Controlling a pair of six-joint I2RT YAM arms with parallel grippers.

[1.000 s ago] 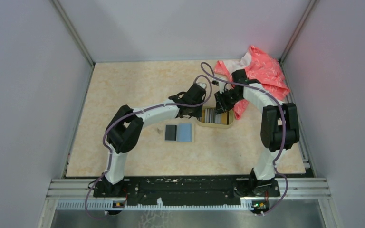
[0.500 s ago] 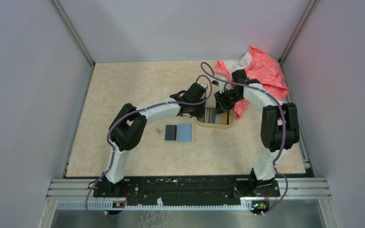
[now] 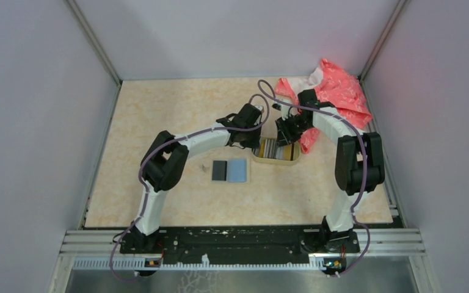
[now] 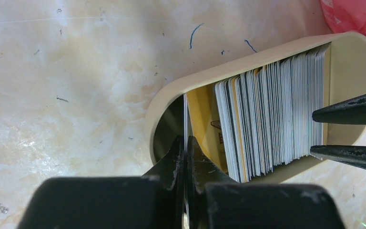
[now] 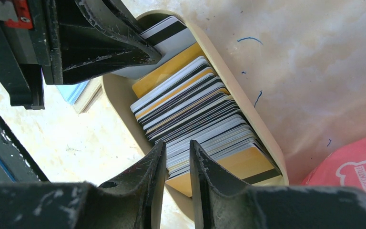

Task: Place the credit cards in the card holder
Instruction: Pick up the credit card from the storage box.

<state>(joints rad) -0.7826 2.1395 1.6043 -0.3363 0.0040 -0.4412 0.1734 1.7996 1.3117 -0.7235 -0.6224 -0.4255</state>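
Extraction of one card looks to be the step in hand. Your left gripper is pinched together on a single card, thin, pale and seen edge-on. Seen from overhead, it stands at the 9 o'clock end of the oval tan dish with a raised rim. The rest of the credit cards, a packed row of white, grey, yellow and dark-striped plastic, stand on edge toward the 3 o'clock end. Your right gripper hangs over that row with its jaws a little apart. Nothing looks clamped, though I cannot tell whether it presses on the cards. The card holder, a flat beige folding wallet, lies open close by at 8 o'clock from the dish, with a dark card and a blue card showing on it. Next you likely need to lift the pinched card straight up clear of the rim. Then carry it toward 8 o'clock and turn it flat for a pocket, taking care that it does not twist in the pinch.
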